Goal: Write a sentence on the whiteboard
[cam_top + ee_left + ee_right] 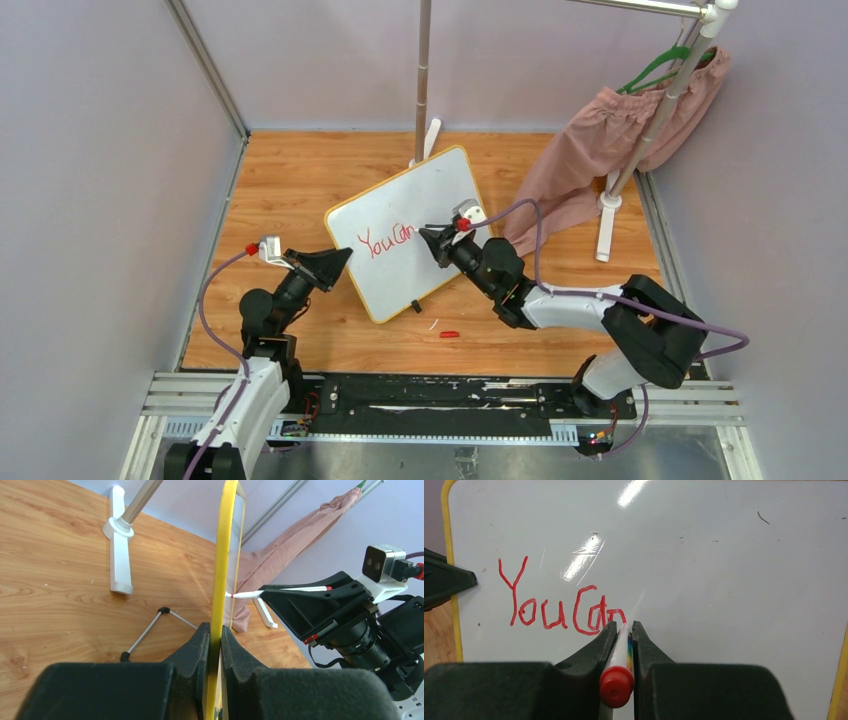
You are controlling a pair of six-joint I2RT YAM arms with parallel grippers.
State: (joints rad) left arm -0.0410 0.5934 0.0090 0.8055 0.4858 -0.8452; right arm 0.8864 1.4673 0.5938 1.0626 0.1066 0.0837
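Red marker letters (561, 607) reading "You Can" so far, slanted across the flat white rectangular whiteboard with its thin yellow-orange rim (405, 232); roughly half the line written, by the look of it. Board tilted up off the wood-grain tabletop (300, 170) on thin wire legs (150, 630), near the middle of the table, turned at an angle. Left gripper (216, 635) closed on the board's yellow left edge, pads either side of the rim. Right gripper (624, 630) clamped on the slim white marker with a red end cap (617, 685), tip at the board just after the "n".

For the next word: light, steady tip pressure, since a propped board likely gives under a hard push. Firm left-hand grip throughout, no shifting of the rim mid-stroke. A small lift and a clear gap before "do". Same letter height and same upward slant as the existing words. Short, slow strokes from the wrist, pen close to square with the surface. Plenty of bare white to the right, so no crowding needed. Loose red marker cap (449, 333) on the table near the board's lower edge, well out of the stroke path.
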